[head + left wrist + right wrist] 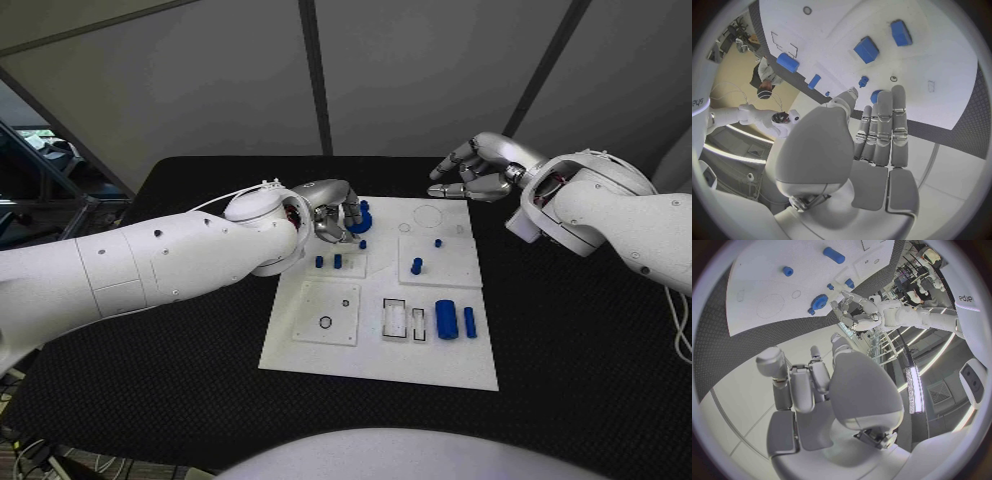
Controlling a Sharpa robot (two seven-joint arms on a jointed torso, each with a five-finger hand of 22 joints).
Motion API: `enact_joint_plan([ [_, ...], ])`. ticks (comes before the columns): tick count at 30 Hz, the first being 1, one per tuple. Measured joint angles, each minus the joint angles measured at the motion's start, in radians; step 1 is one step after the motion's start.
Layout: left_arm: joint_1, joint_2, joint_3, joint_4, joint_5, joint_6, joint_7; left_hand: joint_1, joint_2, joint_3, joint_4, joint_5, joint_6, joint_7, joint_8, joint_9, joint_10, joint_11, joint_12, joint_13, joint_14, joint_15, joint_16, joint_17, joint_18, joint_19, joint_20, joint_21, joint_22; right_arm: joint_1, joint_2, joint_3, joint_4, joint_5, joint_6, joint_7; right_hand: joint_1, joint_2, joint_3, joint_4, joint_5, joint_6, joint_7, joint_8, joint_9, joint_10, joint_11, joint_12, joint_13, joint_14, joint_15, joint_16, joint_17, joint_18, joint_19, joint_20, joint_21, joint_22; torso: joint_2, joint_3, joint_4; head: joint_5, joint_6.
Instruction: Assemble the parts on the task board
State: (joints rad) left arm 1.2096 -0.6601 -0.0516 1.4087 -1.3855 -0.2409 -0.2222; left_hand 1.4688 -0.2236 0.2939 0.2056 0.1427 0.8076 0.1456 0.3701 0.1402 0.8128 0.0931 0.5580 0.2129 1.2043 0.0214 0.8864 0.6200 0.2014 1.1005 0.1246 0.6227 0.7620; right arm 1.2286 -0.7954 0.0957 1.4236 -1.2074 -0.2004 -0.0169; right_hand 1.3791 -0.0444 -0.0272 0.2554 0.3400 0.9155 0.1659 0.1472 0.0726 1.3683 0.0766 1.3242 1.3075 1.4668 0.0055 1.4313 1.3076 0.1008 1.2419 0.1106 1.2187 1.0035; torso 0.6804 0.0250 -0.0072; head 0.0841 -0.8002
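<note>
Our left hand (335, 212), fingers straight and holding nothing, hovers touching-close beside the round blue part (362, 217) at the task board's (378, 360) far edge, nearer than our curled, empty right hand (479, 170).

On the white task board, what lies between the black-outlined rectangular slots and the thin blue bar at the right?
In the head view, a thicker blue cylinder lies between the rectangular slots and the thin blue bar on the white task board.

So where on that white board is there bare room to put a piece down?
The task board is bare along its near edge, below the large blue cylinder. Its far left corner is crowded: the left hand sits there among small blue pegs.
</note>
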Motion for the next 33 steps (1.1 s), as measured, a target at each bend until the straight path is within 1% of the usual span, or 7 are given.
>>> enact_joint_plan([
  [2,-0.002,0.009,-0.002,-0.007,-0.028,0.001,0.012,0.004,0.004,-0.010,-0.002,0.000,0.025,-0.001,-0.029,-0.023,0.018,0.000,-0.025,-0.034,0.031,-0.005,0.046,0.003,-0.001,0.022,-0.005,0.024,0.020,0.000,0.001,0.000,0.000,0.000,0.000,0.000,0.000,0.000,0.000,0.000,0.000,0.000,0.000,0.000,0.000,0.000,0.000,0.000,0.000,0.000,0.000,0.000,0.000,0.000,0.000,0.000,0.000,0.000,0.000,-0.0001,0.0000,-0.002,0.001],
  [4,-0.005,0.017,-0.002,-0.014,-0.050,0.002,0.023,0.006,0.006,-0.010,-0.002,0.000,0.043,-0.003,-0.046,-0.037,0.033,-0.003,-0.040,-0.055,0.070,-0.008,0.108,0.050,0.000,0.041,-0.009,0.050,0.042,0.000,0.003,0.000,0.001,0.000,0.000,0.000,0.000,0.000,0.000,0.000,0.000,0.000,0.000,0.000,0.000,0.000,0.000,0.000,0.000,0.000,0.000,0.000,0.000,0.000,0.000,0.000,0.000,0.000,0.000,0.0000,0.0000,-0.003,0.002],
  [11,-0.008,0.037,-0.003,-0.038,-0.103,0.018,0.047,0.013,0.013,0.009,-0.006,0.000,0.095,-0.005,-0.090,-0.068,0.097,-0.006,-0.084,-0.111,0.194,-0.016,0.309,0.253,0.000,0.188,-0.018,0.327,0.280,0.000,0.003,0.000,0.001,0.000,0.000,0.000,0.000,0.000,0.000,0.000,0.000,0.000,0.000,0.000,0.000,0.000,0.000,0.000,0.000,0.000,0.000,0.000,0.000,0.000,0.000,0.000,0.000,0.000,0.000,0.0004,0.0000,-0.006,0.003],
  [13,-0.008,0.041,-0.003,-0.042,-0.112,0.026,0.051,0.013,0.013,0.017,-0.006,0.000,0.104,-0.010,-0.094,-0.071,0.112,-0.009,-0.095,-0.122,0.210,-0.018,0.338,0.285,0.000,0.210,-0.021,0.374,0.321,0.000,0.003,0.000,0.001,0.000,0.000,0.000,0.000,0.000,0.000,0.000,0.000,0.000,0.000,0.000,0.000,0.000,0.000,0.000,0.000,0.000,0.000,0.000,0.000,0.000,0.000,0.000,0.000,0.000,0.000,0.0004,0.0000,-0.006,0.003],
  [22,-0.012,0.057,-0.003,-0.055,-0.134,0.064,0.057,0.018,0.010,0.044,-0.014,0.000,0.126,-0.013,-0.118,-0.071,0.152,-0.017,-0.123,-0.144,0.238,-0.029,0.388,0.342,-0.001,0.243,-0.026,0.455,0.395,0.000,0.005,0.000,0.001,0.000,0.001,0.000,0.000,0.000,0.000,0.000,0.000,0.000,0.000,0.000,0.000,0.000,0.000,0.000,0.000,0.000,0.000,0.000,0.000,0.000,0.000,0.000,0.000,0.000,-0.001,0.0007,0.0003,-0.009,0.002],
  [24,-0.013,0.060,-0.003,-0.059,-0.137,0.073,0.057,0.021,0.013,0.053,-0.014,0.000,0.131,-0.015,-0.121,-0.071,0.160,-0.018,-0.126,-0.145,0.242,-0.025,0.392,0.347,0.000,0.247,-0.030,0.464,0.404,0.000,0.006,0.000,0.001,0.000,0.001,0.000,0.000,0.000,0.000,0.000,0.000,0.000,0.000,0.000,0.000,0.000,0.000,0.000,0.000,0.000,0.000,0.000,0.000,0.000,0.000,0.000,0.000,0.000,-0.001,0.0007,0.0005,-0.010,0.002],
  [33,-0.017,0.070,-0.003,-0.072,-0.143,0.099,0.057,0.025,0.017,0.084,-0.020,0.000,0.151,-0.013,-0.130,-0.071,0.195,-0.019,-0.146,-0.147,0.245,-0.028,0.403,0.353,0.000,0.257,-0.033,0.485,0.429,0.000,0.007,0.000,0.001,0.000,0.001,0.000,0.004,0.004,0.000,0.000,0.000,0.000,0.000,0.000,0.000,0.000,0.000,0.000,0.000,0.000,0.000,0.000,0.000,0.000,0.000,0.000,0.000,0.000,-0.001,0.0007,0.0010,-0.011,0.000],
])
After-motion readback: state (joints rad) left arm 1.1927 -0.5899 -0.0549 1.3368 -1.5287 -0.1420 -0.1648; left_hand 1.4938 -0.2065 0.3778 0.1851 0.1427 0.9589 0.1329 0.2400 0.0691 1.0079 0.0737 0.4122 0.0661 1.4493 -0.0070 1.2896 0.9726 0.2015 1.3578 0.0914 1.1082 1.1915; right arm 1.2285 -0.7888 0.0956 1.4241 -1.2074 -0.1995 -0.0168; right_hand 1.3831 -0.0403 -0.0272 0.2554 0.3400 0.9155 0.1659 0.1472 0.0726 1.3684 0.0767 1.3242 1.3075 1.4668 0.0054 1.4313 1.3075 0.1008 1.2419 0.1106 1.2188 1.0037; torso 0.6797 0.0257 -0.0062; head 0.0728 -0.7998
